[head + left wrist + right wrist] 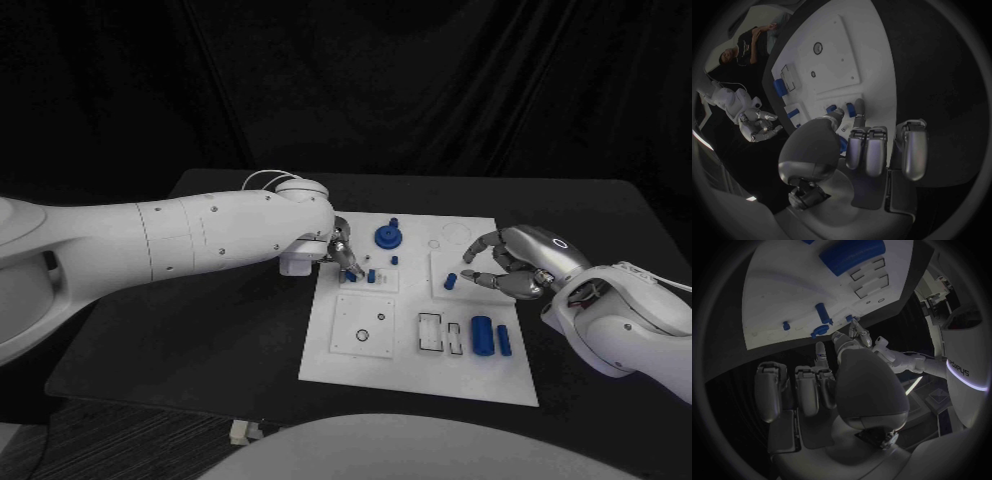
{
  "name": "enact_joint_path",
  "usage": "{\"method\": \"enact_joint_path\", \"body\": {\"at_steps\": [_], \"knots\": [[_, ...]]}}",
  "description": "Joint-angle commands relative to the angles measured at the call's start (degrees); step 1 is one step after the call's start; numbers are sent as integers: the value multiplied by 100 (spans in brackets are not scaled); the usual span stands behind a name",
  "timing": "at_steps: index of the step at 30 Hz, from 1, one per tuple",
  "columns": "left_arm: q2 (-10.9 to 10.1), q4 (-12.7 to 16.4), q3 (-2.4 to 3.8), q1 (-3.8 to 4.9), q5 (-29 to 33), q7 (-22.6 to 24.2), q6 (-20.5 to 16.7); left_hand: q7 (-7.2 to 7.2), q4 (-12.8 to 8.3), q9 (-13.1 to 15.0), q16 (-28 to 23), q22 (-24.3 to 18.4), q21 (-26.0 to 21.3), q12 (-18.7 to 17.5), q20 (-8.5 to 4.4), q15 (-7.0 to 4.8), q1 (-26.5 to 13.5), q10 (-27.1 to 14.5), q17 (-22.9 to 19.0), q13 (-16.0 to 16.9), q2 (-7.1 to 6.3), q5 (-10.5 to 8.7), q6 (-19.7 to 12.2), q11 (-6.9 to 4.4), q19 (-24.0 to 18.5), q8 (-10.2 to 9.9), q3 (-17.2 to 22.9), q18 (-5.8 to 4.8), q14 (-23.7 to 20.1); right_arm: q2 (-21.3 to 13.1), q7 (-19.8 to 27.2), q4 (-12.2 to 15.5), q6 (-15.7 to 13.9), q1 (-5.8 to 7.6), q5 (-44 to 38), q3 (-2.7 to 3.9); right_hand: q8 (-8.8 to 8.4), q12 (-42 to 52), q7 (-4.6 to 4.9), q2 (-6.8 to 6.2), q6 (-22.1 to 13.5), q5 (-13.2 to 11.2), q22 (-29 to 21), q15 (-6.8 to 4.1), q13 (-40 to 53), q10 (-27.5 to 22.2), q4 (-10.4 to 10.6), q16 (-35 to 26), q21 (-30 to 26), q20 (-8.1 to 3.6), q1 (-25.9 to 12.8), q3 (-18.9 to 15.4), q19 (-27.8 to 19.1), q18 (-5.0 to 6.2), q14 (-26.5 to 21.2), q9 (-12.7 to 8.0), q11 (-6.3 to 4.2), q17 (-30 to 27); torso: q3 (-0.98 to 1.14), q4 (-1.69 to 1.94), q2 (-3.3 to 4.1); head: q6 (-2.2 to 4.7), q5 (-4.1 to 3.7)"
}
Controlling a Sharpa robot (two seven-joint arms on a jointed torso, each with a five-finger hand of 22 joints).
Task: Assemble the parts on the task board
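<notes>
Black table (188, 340) under white task board (418, 375), dark drapes behind. Left hand (340, 250) over blue pegs (371, 275), right hand (508, 262) curled; grips unclear.

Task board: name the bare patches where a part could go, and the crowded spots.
Bare: the task board's near strip below the square plate and blue blocks. Crowded: the far half, around the left hand, right hand and blue knob.

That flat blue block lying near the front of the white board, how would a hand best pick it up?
Probably from straight above, pinching the blue block across its two long sides. It lies flat on the task board, so only top and edges show, and the slimmer blue piece close beside it leaves little room there.
</notes>
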Motion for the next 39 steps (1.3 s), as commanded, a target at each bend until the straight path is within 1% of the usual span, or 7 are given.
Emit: {"method": "enact_joint_path", "body": {"at_steps": [1,6,17,22,26,31,39], "knots": [[16,-5,3,-14,14,102,83,22,41,-13,15,1268,-27,-24,48,46,-64,608,1510,1506,2,-77,20,31,190,-28,-94,55,605,3,-113,7,35,-15,-12,3,-2,-8,8,21,44,27,1301,-55,1507,607,1,17,-29,-34,54,39,286,64,600,7,-31,1510,-1,0,1,-1,10],[26,-19,3,-20,14,137,76,32,129,-23,15,1265,-38,-24,52,52,-123,608,1510,1506,8,-92,2,39,184,-56,-202,57,605,11,-117,1,41,-16,-12,3,-6,-8,8,32,46,70,1301,-56,1507,607,-15,17,-29,-36,83,55,287,63,600,7,-32,1510,1,1,1,-1,4],[32,-38,3,-28,14,192,26,0,200,132,15,1267,-34,-24,51,43,-102,608,1510,1506,63,-69,46,20,186,115,-333,57,605,12,-124,-7,49,-20,-12,3,-7,-8,8,33,46,82,1300,-56,1507,607,-18,17,-34,-37,88,58,285,64,600,7,-32,1510,1,0,0,-1,0],[41,-59,3,-30,14,232,-9,-51,237,704,15,1270,-26,-24,16,7,59,608,1510,1506,148,-6,-122,-24,191,586,-522,55,605,19,-124,-15,52,-22,-12,3,-9,-8,9,38,48,100,1303,-56,1507,607,-22,17,-27,-37,94,62,289,62,600,7,-32,1510,0,1,0,-1,2],[46,-67,3,-32,14,264,-38,-63,251,983,15,1271,-22,-24,9,-1,130,608,1510,1506,190,53,-265,-32,193,812,-595,54,605,24,-127,-28,59,-24,-12,3,-9,-8,9,38,48,100,1303,-56,1507,607,-22,17,-27,-37,94,62,289,62,600,7,-32,1510,2,1,0,-1,0],[50,-78,4,-34,14,266,-35,-103,265,1487,15,1273,-16,-24,-12,-25,215,608,1510,1506,228,146,-401,-65,198,1229,-700,53,605,30,-125,-40,66,-27,-12,3,-9,-8,9,38,48,100,1303,-56,1507,607,-22,17,-27,-37,94,62,289,62,600,7,-32,1510,0,0,1,-1,4],[47,-85,4,-37,14,266,-35,-144,291,1936,15,1278,0,-24,-34,-50,272,608,1510,1506,267,171,-502,-96,208,1577,-788,50,605,36,-123,-53,77,-33,-12,3,-9,-8,9,38,48,100,1303,-56,1507,607,-22,17,-27,-37,94,62,289,62,600,7,-32,1510,1,0,0,-1,-3]]}}
